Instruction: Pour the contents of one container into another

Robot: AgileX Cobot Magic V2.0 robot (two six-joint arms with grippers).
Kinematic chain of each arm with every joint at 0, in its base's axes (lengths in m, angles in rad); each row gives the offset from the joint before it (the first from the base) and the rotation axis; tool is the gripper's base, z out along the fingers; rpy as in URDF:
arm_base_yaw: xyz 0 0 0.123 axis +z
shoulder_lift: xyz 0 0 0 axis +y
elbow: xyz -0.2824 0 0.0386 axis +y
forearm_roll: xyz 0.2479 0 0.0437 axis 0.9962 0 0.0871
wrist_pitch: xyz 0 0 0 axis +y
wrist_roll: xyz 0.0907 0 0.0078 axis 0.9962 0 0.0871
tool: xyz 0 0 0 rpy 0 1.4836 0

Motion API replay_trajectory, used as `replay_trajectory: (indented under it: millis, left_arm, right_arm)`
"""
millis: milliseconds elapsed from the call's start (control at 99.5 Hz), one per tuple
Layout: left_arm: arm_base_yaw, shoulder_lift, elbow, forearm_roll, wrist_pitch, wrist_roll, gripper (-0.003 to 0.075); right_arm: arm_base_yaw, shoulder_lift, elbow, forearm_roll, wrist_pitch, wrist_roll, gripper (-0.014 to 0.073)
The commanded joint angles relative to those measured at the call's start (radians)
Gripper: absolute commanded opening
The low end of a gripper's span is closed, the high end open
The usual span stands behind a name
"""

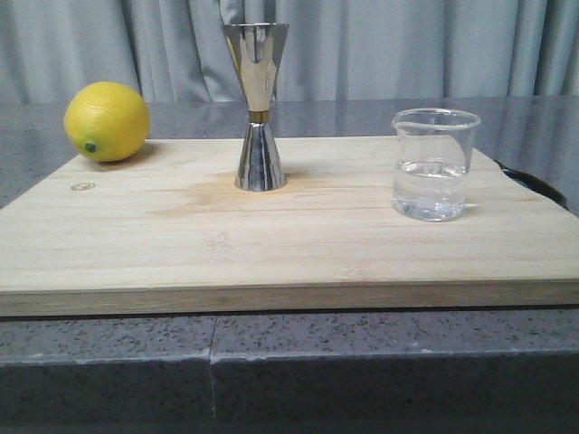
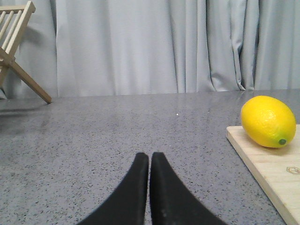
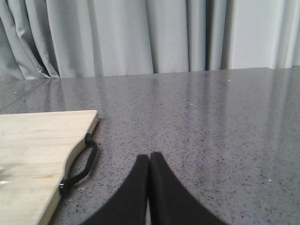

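The glass beaker (image 1: pixel 435 165) stands upright on the right of the wooden board (image 1: pixel 181 244), about half full of clear water. The steel jigger (image 1: pixel 258 107) stands upright near the middle, well apart from it. To do well, grab the beaker gently around its side, lift it level, then tip slowly over the jigger's small mouth. Both the left gripper (image 2: pixel 149 159) and right gripper (image 3: pixel 149 159) have their jaws closed and empty, off the board over the grey surface (image 3: pixel 211 122). A lemon (image 1: pixel 107 121) sits far left, not in the way.

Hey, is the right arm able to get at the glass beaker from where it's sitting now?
Probably yes. The right gripper is held shut above the counter beside the board's right edge, and the beaker stands alone at that end, with the jigger well clear.
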Motion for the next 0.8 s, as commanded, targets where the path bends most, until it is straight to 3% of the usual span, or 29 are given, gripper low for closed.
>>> replay_trajectory:
  millis: [0,794]
  left_arm:
    - [0.002,-0.010,0.003,-0.009,-0.078,0.001,-0.0019]
    - [0.002,-0.010,0.003,-0.009,-0.086,0.001,-0.0019]
  right_arm:
    - [-0.006,-0.026,0.016,0.003,-0.083,-0.008,-0.0068]
    - [-0.006,-0.026,0.016,0.003,-0.090,-0.008,-0.0068]
